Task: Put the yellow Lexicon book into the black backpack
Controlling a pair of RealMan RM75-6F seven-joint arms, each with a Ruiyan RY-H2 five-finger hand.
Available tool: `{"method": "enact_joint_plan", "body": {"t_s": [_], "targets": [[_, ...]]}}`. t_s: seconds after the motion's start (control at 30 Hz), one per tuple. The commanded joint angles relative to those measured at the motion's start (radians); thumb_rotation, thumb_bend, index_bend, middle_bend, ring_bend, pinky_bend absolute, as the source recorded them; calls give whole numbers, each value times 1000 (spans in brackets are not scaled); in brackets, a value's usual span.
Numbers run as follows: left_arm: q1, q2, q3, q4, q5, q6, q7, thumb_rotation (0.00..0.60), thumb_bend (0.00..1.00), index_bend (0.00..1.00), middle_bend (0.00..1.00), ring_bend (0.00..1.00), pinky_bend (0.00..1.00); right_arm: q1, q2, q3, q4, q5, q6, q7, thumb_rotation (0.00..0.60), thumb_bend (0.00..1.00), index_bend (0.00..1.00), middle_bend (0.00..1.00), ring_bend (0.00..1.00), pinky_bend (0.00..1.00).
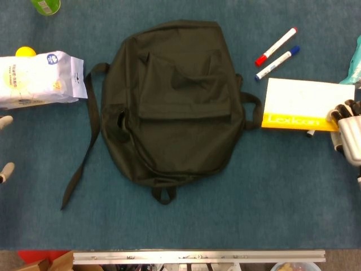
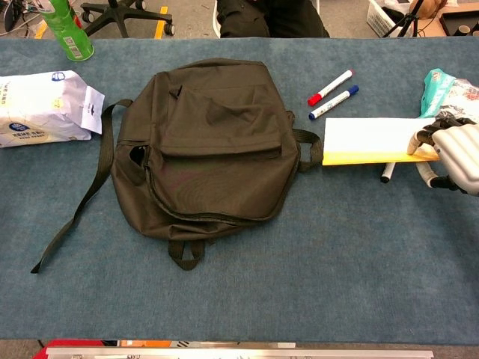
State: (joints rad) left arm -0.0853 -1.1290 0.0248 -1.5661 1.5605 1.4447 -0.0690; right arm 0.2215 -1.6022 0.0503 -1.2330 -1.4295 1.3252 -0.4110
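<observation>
Right hand [image 2: 453, 157] is gripping the yellow Lexicon book [image 2: 370, 140] at its right end: fingers [image 2: 423, 137] are lying over the top cover, thumb is sitting below the yellow spine edge. Book is lying right of the black backpack [image 2: 213, 146], its left corner just beside the backpack's right strap loop; can't tell if touching. In the head view the book [image 1: 302, 101] is showing the white cover with the yellow "Lexicon" strip along the near edge. A marker tip [image 2: 387, 173] is poking out under the book's near edge. Backpack is lying flat mid-table. Left hand [image 1: 5, 147] is only showing fingertips at the left frame edge, apart, holding nothing. Red marker [image 2: 330, 87] and blue marker [image 2: 334, 103] are sitting just beyond the book.
</observation>
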Motion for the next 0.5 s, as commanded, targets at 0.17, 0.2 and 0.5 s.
{"method": "enact_joint_plan", "body": {"t_s": [0.17,0.2,0.5], "targets": [[-6,5,3,-5,2,-11,-4,600,181,186,205,197,183,-16,3,29,14,41,24,-22,600,491,533,459,281,290],[-7,7,4,-6,2,-13,-5,600,181,186,204,197,183,-17,4,33,15,46,24,-23,600,492,543,461,284,297],[-15,15,6,-20,1,-28,1,600,180,186,202,197,183,1,-1,62,34,44,39,-1,600,398,611,501,314,354]]}}
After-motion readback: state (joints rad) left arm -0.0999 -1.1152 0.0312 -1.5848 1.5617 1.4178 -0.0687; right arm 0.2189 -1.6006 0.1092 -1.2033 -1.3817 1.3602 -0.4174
